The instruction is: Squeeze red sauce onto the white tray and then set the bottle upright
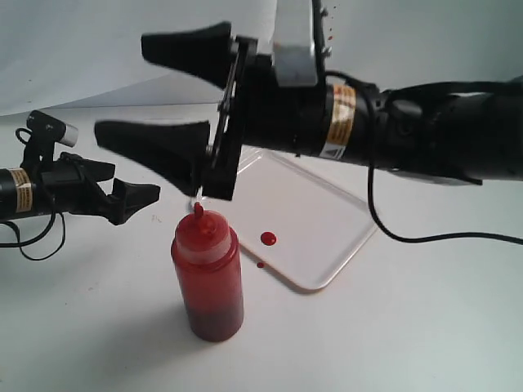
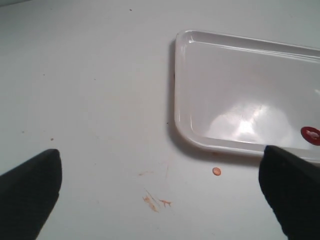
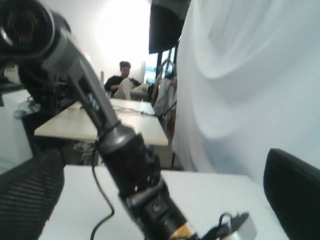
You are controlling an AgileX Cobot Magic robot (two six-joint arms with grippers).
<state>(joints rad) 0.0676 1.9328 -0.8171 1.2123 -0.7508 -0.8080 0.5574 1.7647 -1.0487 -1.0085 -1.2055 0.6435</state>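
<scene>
The bottle (image 1: pixel 207 273) stands upright on the white table, its red domed cap and nozzle pointing up and dark red sauce filling its lower part. No gripper touches it. My right gripper (image 1: pixel 167 98) hovers above and in front of the bottle, open wide with nothing between its fingers. My left gripper (image 1: pixel 131 181) is to the bottle's left, also open and empty. The white tray (image 1: pixel 327 220) lies behind and right of the bottle with a round red drop (image 1: pixel 268 238) on it. In the left wrist view the tray (image 2: pixel 240 85) and that drop (image 2: pixel 311 135) show beyond the spread fingers (image 2: pixel 30 195).
A smaller red drop (image 1: pixel 261 265) lies on the table just off the tray's near edge, as does a small spot (image 2: pixel 216 171). Faint orange smears (image 2: pixel 155 202) mark the table. A black cable (image 1: pixel 425 237) trails from the right arm. The right wrist view shows the left arm (image 3: pixel 135 170).
</scene>
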